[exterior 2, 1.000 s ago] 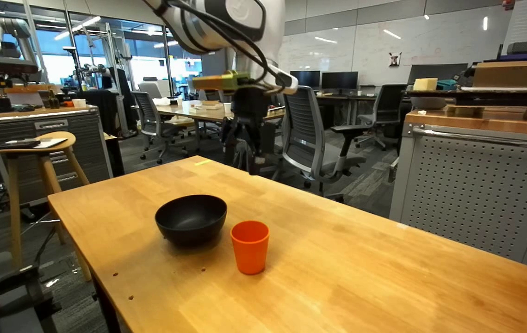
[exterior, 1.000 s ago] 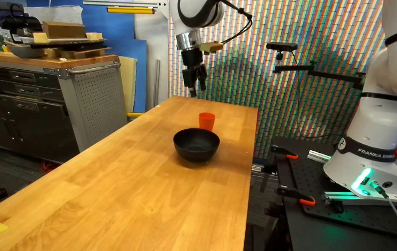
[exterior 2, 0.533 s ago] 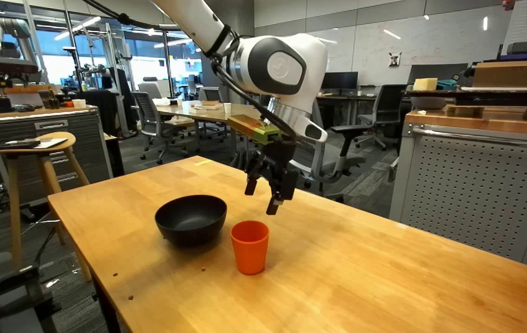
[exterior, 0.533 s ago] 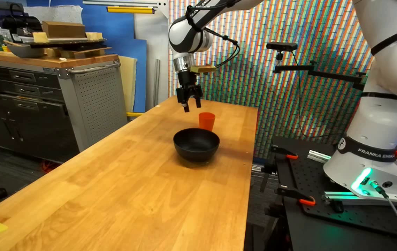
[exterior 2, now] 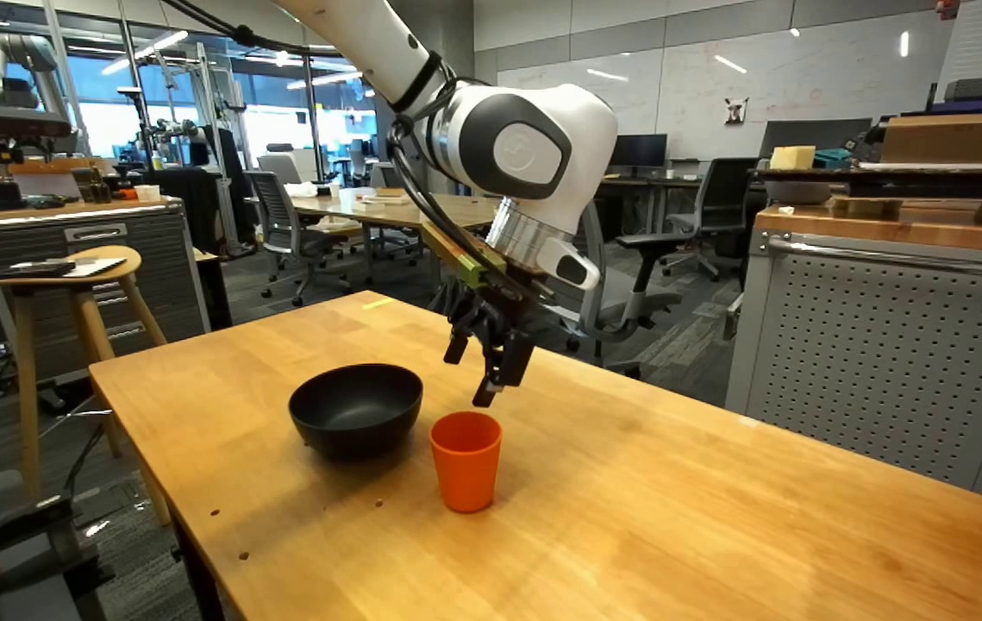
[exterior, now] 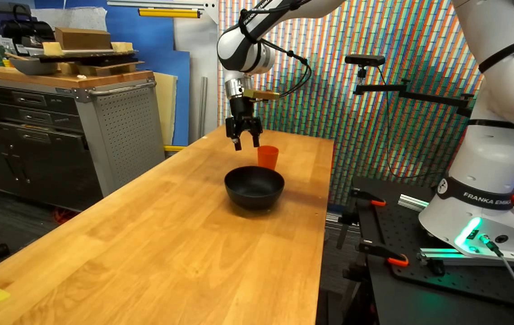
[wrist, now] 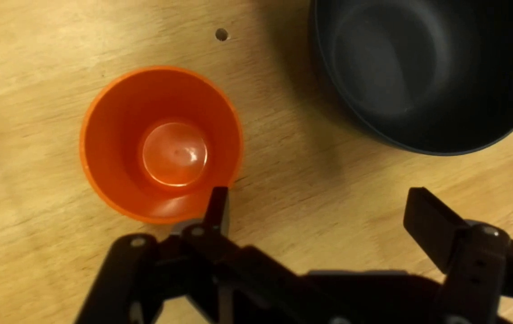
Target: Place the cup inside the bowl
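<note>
Over the table, the hand hangs pointing down near the cup, and what a lean it has: in an exterior view the tips slant toward the lower left of the picture. The arm reaches out across the wood and folds downward at the wrist. The fingers are spread wide here, a broad gap between them, with table grain showing through that gap in the wrist view! And the cup? It stands on the table, just beside the black bowl and outside it. Upright it is, mouth facing up, long axis vertical, the orange sides tapering to a narrower base. The wrist view looks right down into it, to the round floor inside, and one finger crosses the rim in that picture. In an exterior view, a slim gap shows between the nearer fingertip and the cup. The bowl sits level, its mouth up too, wider than the cup.
</note>
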